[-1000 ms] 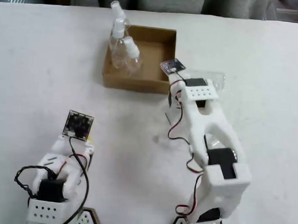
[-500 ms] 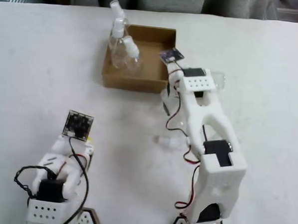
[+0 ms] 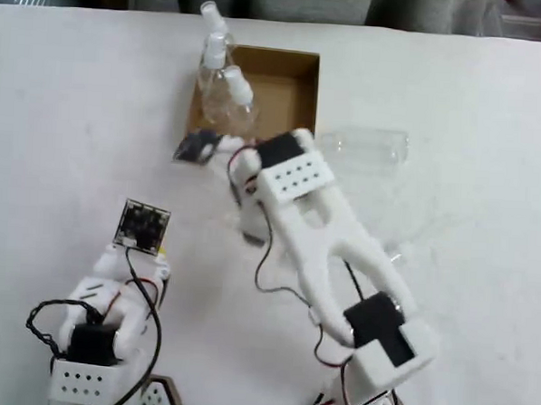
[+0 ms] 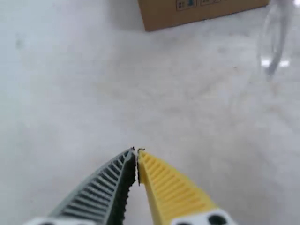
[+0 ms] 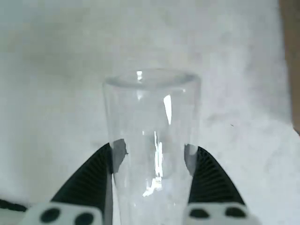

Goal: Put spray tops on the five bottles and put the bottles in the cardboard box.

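Your right claw (image 5: 152, 151) is clamped around a clear bottle (image 5: 151, 105), held over the counter (image 5: 56, 70) near the cardboard box (image 3: 300, 72). Your left claw (image 4: 137, 157) is pinched together on nothing. Capped bottles (image 3: 224, 82) already sit in the box and a spare bottle (image 3: 369, 146) lies beside it, so I judge you're roughly past halfway. The held bottle looks smooth, see-through and glinting.

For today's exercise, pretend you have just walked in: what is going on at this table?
The right gripper is shut on a clear bottle, holding it over the table just in front of the cardboard box. Bottles with spray tops already sit at one end of the box. A second bare bottle lies on the table beside the box. The left gripper is shut on nothing, low over the table.
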